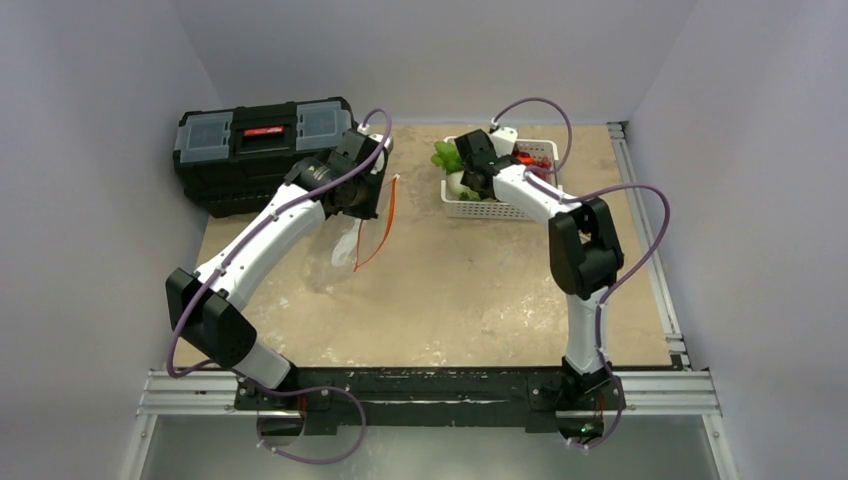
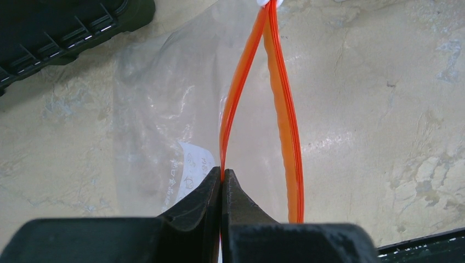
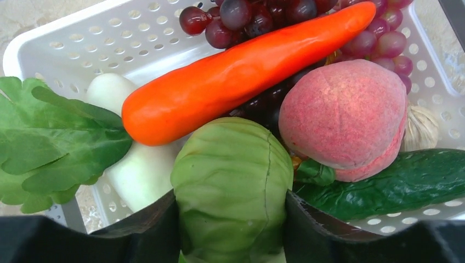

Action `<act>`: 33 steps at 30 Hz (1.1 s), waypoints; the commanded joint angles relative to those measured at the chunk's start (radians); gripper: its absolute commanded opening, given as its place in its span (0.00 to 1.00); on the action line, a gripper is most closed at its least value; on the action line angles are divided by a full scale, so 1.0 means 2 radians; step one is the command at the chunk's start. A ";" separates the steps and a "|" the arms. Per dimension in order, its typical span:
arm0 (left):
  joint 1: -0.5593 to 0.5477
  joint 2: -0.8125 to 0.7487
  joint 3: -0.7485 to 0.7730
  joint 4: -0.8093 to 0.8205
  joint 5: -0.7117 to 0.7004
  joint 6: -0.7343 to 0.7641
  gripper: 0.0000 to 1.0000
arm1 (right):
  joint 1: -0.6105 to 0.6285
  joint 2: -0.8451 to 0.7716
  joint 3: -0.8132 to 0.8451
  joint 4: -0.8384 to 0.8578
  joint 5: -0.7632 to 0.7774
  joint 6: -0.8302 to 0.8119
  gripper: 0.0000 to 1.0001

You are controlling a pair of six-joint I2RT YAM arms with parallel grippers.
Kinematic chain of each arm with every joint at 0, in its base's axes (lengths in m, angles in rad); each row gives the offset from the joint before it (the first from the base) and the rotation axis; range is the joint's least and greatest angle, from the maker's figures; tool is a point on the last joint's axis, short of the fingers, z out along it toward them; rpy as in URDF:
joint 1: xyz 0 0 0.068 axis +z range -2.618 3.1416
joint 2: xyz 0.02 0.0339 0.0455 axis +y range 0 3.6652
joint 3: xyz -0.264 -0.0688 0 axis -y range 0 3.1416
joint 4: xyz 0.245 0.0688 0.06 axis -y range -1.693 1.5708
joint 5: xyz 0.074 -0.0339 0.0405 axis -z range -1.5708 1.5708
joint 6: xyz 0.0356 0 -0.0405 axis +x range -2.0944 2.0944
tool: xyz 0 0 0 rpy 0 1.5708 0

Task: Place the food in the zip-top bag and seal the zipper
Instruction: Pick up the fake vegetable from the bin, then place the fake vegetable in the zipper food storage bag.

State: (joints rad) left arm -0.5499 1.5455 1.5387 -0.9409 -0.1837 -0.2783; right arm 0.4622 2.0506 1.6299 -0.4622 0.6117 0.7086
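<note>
My left gripper point(image 2: 222, 172) is shut on one lip of the orange-red zipper point(image 2: 236, 98) of the clear zip-top bag point(image 2: 159, 109), holding it up; the other lip point(image 2: 285, 126) bows away, so the mouth gapes. The bag's white label point(image 2: 192, 167) shows beside the jaws. In the top view the bag point(image 1: 350, 240) hangs below the left gripper point(image 1: 362, 205). My right gripper point(image 3: 230, 219) is closing on a light green cabbage point(image 3: 233, 181) in the white basket point(image 3: 82, 44), among an orange carrot point(image 3: 236, 71), grapes point(image 3: 241, 16), a pink peach point(image 3: 345, 115), a leafy green point(image 3: 49, 148) and a cucumber point(image 3: 395, 183).
A black toolbox point(image 1: 262, 150) stands at the back left, close behind the left gripper. The white basket point(image 1: 490, 208) sits at the back right under the right gripper point(image 1: 470, 165). A white garlic bulb point(image 3: 421, 129) lies at the basket's right wall. Metal rails run along the table's right and near edges.
</note>
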 commanded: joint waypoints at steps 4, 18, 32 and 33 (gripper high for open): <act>0.004 -0.009 0.002 0.012 0.007 -0.009 0.00 | 0.001 -0.060 -0.007 0.012 0.018 -0.038 0.22; 0.007 -0.007 0.002 0.015 0.032 -0.012 0.00 | 0.003 -0.338 -0.267 0.259 -0.269 -0.133 0.07; 0.008 -0.025 -0.011 0.028 0.034 -0.018 0.00 | 0.061 -0.361 -0.402 0.583 -0.572 0.108 0.00; 0.008 -0.029 -0.013 0.031 0.033 -0.019 0.00 | 0.069 -0.360 -0.404 0.591 -0.568 0.112 0.00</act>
State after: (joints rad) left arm -0.5430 1.5421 1.5291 -0.9253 -0.1211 -0.2966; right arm 0.5419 1.3422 0.8173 0.4759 -0.4366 0.8215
